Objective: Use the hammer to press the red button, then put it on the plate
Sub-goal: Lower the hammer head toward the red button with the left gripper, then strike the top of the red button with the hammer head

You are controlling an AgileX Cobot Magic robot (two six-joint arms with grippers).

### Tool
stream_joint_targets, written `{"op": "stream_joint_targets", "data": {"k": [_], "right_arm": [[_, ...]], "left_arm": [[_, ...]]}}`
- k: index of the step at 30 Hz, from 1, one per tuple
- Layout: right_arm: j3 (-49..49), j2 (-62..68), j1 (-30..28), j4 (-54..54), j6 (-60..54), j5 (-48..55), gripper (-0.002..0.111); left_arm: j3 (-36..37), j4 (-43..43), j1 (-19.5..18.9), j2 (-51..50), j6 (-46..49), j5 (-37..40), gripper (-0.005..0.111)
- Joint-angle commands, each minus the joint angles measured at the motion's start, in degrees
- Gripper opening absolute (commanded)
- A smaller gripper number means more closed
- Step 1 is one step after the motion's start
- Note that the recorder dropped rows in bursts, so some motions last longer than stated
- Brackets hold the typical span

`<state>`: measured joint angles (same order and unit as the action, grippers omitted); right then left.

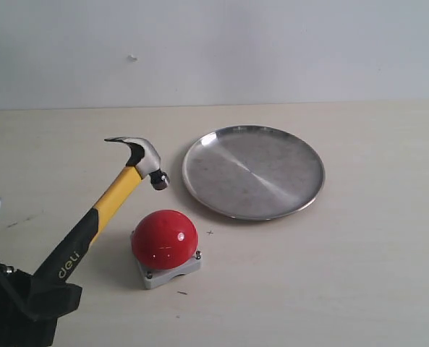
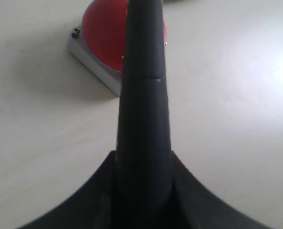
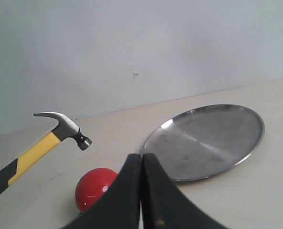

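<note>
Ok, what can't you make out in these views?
Left wrist view: the hammer handle covers the middle of the red button; the head is cut off by the top edge.
Right wrist view: the right gripper, jaws shut, hides the button's base.
Exterior view: the handle's end is buried in the left gripper, itself cut by the corner; the right gripper is out of frame.

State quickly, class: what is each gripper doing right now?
Left gripper: closed on the hammer, by its handle.
Right gripper: jaws shut, holding nothing.

Hammer (image 2: 143, 95) in end effector (image 2: 143, 164), red button (image 2: 100, 33) beyond, seemingly untouched
</note>
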<state>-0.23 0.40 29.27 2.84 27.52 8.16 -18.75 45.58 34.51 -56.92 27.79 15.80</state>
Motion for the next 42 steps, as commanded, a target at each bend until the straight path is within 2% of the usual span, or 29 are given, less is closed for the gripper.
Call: {"op": "stream_joint_targets", "data": {"k": [1, 8, 25, 29, 31, 34, 38, 42], "right_arm": [[0.23, -0.24, 0.01, 0.16, -0.37, -0.52, 0.000], [0.23, -0.24, 0.01, 0.16, -0.37, -0.52, 0.000], [0.23, -0.24, 0.01, 0.27, -0.37, -0.52, 0.000], [0.23, -0.24, 0.01, 0.27, -0.37, -0.52, 0.000], [0.23, -0.24, 0.01, 0.27, -0.37, -0.52, 0.000], [0.23, -0.24, 0.01, 0.27, -0.37, -0.52, 0.000], [0.23, -0.24, 0.01, 0.17, -0.37, -0.52, 0.000], [0.23, -0.24, 0.01, 0.17, -0.37, -0.52, 0.000]], "left_arm": [[-0.54, -1.62, 0.07, 3.80, 0.46, -4.94, 0.000], [-0.55, -3.35, -2.54, 4.95, 0.32, -4.42, 0.000], [-0.55, -3.63, -2.53, 4.95, 1.75, -3.49, 0.000], [-0.55, -5.87, -2.53, 4.95, 0.89, -4.16, 0.000], [-0.55, -11.44, -2.53, 4.95, -4.54, -5.16, 0.000], [-0.55, -28.57, -2.53, 5.20, -23.15, -6.52, 0.000], [-0.55, -44.95, -2.25, 5.44, -42.80, -7.99, 0.000], [-0.55, -59.30, 0.69, 5.44, -59.63, -8.11, 0.000]]}}
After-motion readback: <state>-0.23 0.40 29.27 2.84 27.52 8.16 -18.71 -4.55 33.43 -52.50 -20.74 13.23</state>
